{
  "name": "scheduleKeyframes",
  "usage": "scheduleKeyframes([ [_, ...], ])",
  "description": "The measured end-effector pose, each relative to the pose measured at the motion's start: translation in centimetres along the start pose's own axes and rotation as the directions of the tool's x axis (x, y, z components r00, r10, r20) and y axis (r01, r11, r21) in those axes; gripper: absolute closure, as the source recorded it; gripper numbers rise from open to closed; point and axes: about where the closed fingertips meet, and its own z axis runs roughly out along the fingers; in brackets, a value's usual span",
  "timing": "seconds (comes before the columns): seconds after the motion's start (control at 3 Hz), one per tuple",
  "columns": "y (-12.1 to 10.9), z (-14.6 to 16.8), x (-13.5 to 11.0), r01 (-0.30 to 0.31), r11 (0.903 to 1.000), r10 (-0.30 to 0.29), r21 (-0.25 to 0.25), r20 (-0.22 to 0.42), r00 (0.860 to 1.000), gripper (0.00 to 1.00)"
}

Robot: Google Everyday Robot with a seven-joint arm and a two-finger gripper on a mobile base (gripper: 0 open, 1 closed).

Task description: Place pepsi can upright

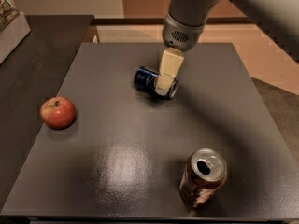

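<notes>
Right, my end effector [164,86] hangs over the far middle of the table [117,171], its cream lower end pointing down and crossing in front of the pepsi can [144,78]. I cannot tell from this view how far open it is, nor whether it has any hold of the can. It overlaps the can's right half, and whether it touches or sits just above I cannot say.

The can lies on its side. Its long axis runs roughly left to right across the table, with the right end a little nearer the camera. The dark blue body shows to the left of the end effector and a sliver of silver end to the right. So the can is directly below, not off to one side.

I judge the next move turns on that axis: the grip has to close across the round body, square to its length, before I tip the can up onto one end.

The apple [58,112] sits well apart toward the left edge. The brown can [203,176] stands upright near the front right, also well apart.
</notes>
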Motion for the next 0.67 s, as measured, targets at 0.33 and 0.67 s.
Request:
scheduleKeyframes([
  [0.33, -0.3, 1.8, -1.4, -0.036, 0.9992, 0.035, -0.019, -0.031, 0.999, 0.00],
  [0.67, -0.3, 3.7, -1.8, -0.087, 0.9960, 0.085, -0.021, -0.094, 0.992, 0.00],
])
